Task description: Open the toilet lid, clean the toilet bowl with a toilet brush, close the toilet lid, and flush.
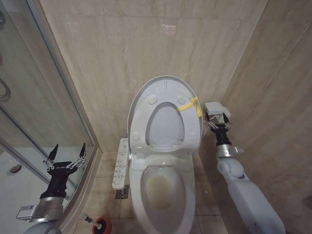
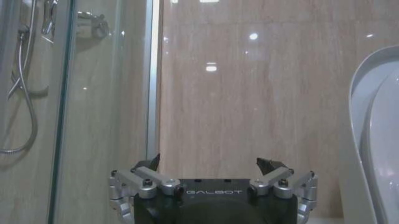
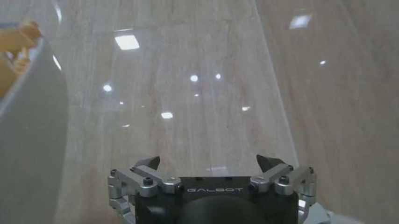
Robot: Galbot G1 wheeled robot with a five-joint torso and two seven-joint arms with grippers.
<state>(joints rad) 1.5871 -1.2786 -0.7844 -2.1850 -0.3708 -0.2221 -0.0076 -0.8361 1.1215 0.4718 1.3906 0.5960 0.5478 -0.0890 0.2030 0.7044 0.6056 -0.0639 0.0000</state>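
The toilet lid [image 1: 165, 90] stands raised against the back wall, its yellow tag [image 1: 189, 106] on the right edge, and the ring seat is up against it. Below, the toilet bowl [image 1: 163, 192] is open, with a yellowish stain inside. The toilet brush [image 1: 90, 220] stands in its red holder [image 1: 102, 226] on the floor, left of the bowl. My left gripper [image 1: 67, 150] hovers open at the far left near the glass, above the brush. My right gripper [image 1: 214, 119] is held up just right of the raised lid, open in the right wrist view [image 3: 209, 161].
A long button panel [image 1: 120, 163] runs along the bowl's left side. A glass shower door [image 1: 39, 112] with a metal frame closes off the left. Tiled walls [image 1: 273, 97] stand close behind and to the right of the toilet.
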